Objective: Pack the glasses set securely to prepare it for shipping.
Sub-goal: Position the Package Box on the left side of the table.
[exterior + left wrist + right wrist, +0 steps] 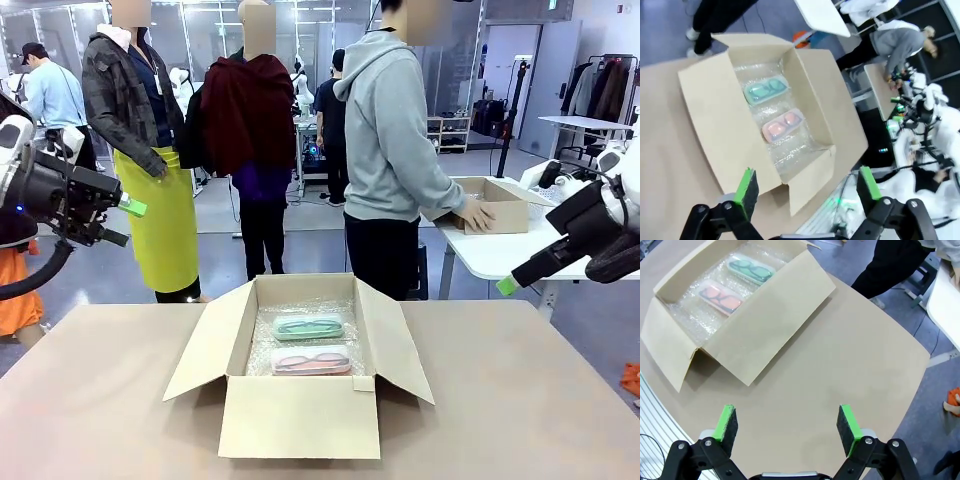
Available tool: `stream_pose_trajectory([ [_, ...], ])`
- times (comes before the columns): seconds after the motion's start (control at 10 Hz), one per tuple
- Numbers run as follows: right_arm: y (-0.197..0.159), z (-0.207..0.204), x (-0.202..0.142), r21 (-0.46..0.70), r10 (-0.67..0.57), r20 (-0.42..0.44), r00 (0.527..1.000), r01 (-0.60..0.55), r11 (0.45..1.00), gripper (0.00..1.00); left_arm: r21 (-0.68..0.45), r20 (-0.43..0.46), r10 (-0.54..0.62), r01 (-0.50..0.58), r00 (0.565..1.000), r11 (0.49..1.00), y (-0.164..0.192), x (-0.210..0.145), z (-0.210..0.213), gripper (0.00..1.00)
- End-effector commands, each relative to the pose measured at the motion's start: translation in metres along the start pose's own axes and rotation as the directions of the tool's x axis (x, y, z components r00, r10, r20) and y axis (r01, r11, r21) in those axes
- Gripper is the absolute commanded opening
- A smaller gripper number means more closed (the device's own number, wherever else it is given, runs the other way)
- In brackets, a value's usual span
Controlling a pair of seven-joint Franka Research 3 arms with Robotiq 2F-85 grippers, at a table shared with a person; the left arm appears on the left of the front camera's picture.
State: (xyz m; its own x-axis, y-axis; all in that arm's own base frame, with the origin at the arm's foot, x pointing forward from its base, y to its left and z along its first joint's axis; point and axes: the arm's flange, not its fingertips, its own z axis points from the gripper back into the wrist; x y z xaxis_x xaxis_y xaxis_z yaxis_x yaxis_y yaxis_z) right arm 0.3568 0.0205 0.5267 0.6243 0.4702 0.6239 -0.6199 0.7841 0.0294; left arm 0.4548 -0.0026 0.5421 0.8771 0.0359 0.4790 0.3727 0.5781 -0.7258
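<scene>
An open cardboard box [300,415] stands mid-table with its flaps spread, lined with bubble wrap. Inside lie the two cases of the glasses set side by side: the mint green case [308,327] farther back and the pink case [311,360] nearer the front. From the left wrist I see the mint case [765,91] and the pink case [781,125] in the box [715,115]. My left gripper [807,186] hangs open and empty, high off the table's left side [125,222]. My right gripper [786,423] is open and empty over bare table, to the right of the box [770,320].
A person in a grey hoodie [395,140] stands beyond the far edge, turned to a white side table with another cardboard box [495,205]. The brown tabletop [520,400] lies bare around the box.
</scene>
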Motion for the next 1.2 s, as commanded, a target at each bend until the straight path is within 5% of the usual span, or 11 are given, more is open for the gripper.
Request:
stream_pose_trajectory([
  [0.0,0.003,0.001,0.0,-0.006,-0.017,-0.006,1.0,0.017,1.0,1.0,-0.039,-0.032,0.154,-0.155,0.988,0.987,0.035,0.019,-0.014,1.0],
  [0.3,0.003,0.001,0.0,-0.006,-0.017,-0.006,1.0,0.017,1.0,1.0,-0.001,-0.057,0.327,-0.327,0.943,0.945,0.116,0.008,-0.042,1.0],
  [0.6,0.003,0.001,0.0,-0.006,-0.017,-0.006,1.0,0.017,1.0,1.0,-0.099,-0.066,0.34,-0.345,0.938,0.933,0.158,-0.009,-0.062,1.0],
  [1.1,0.003,0.001,0.0,-0.006,-0.017,-0.006,1.0,0.017,1.0,1.0,-0.029,-0.08,0.367,-0.371,0.927,0.928,0.156,-0.016,-0.062,1.0],
])
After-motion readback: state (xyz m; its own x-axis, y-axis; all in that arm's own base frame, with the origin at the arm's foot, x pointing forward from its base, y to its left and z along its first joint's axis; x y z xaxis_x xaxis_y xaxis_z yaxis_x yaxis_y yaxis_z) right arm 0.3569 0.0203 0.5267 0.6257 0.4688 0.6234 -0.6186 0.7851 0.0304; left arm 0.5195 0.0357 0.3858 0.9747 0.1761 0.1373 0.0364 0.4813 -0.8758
